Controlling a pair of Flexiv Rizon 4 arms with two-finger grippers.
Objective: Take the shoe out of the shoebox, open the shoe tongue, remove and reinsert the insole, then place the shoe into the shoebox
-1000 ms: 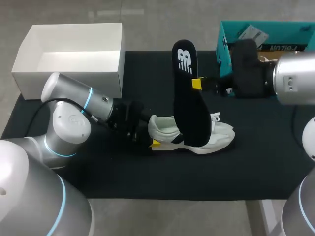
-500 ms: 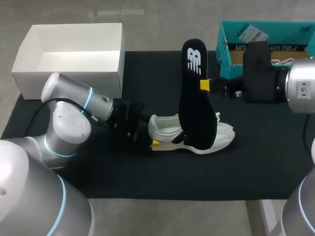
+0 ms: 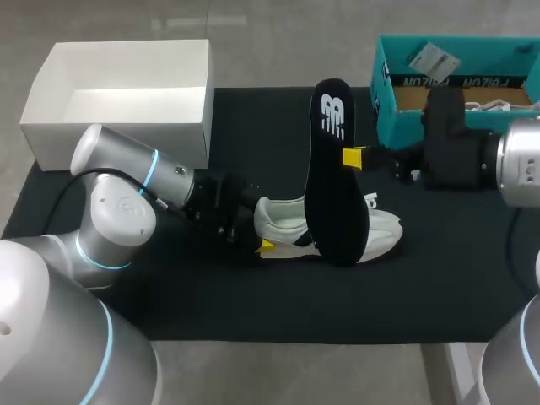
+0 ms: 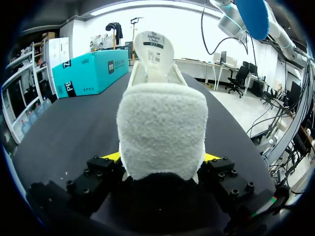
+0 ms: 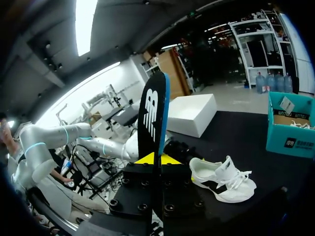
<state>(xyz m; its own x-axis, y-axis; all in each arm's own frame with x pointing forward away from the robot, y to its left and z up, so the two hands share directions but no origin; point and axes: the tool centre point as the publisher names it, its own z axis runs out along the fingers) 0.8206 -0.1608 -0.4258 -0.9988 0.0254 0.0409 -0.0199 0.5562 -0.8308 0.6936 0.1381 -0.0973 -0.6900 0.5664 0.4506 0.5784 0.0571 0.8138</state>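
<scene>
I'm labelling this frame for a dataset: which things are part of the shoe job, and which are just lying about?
Part of the job: shoe, its heel in the left end effector; insole, held by the right end effector; teal shoebox.
Lying about: white box; black mat.

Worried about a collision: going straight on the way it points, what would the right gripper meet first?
Past the insole it holds, the right gripper would likely meet the white box at its near corner; its height above the mat is unclear, so it might pass over.
</scene>
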